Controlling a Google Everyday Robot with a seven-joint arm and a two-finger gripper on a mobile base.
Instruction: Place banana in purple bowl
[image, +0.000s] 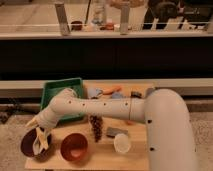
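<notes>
The purple bowl (29, 145) sits at the front left corner of the wooden table. My gripper (38, 128) is at the end of the white arm, which reaches across the table from the right, and hovers just above the bowl. It is open, its fingers spread apart over the bowl. Whether the banana lies in the bowl I cannot tell.
A red-orange bowl (74, 146) stands right of the purple bowl. A green tray (52, 92) lies at the back left. Dark grapes (96, 128), a grey object (116, 132), a white cup (121, 143) and an orange carrot (112, 90) lie on the table (100, 155).
</notes>
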